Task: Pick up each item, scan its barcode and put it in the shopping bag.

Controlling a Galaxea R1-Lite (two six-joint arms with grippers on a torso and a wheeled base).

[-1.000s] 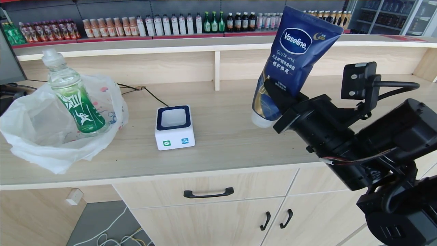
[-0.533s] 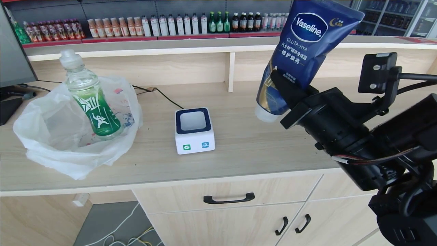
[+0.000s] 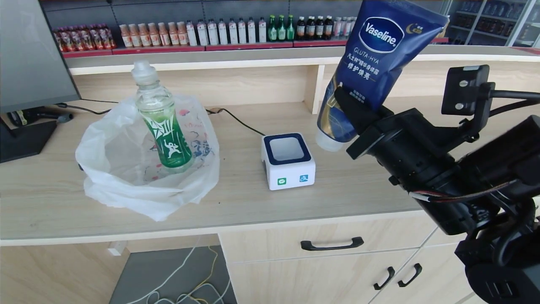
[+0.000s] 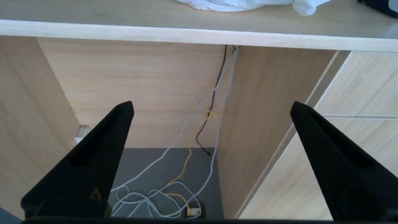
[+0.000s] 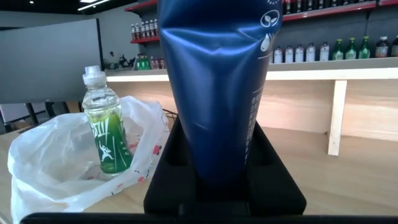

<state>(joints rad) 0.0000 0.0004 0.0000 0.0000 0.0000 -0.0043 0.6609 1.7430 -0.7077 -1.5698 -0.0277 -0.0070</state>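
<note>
Here: the blue tube (image 3: 375,59) runs out of the head view at its crimped end. Its white cap end is in plain view, clear of the fingers of the right gripper (image 3: 346,112). In the right wrist view its upper part is cut off too. The face turned away from the head camera is hidden. Green bottle (image 3: 162,126): its base shows clearly through the open top of the shopping bag (image 3: 126,190).

Right arm comes in from the right of the scanner (image 3: 288,161), wrist raised, fingers clamped on the tube's lower part. Tube is off the counter (image 3: 236,207), tilted, cap down, above and just right of the scanner.

Bag lies left of the scanner, apart from it, with the bottle standing in it, leaning.

Left gripper (image 4: 210,165) sits higher than the scanner, fingers spread wide, nothing between them. Cables (image 4: 161,186) lie on the floor beyond.
</note>
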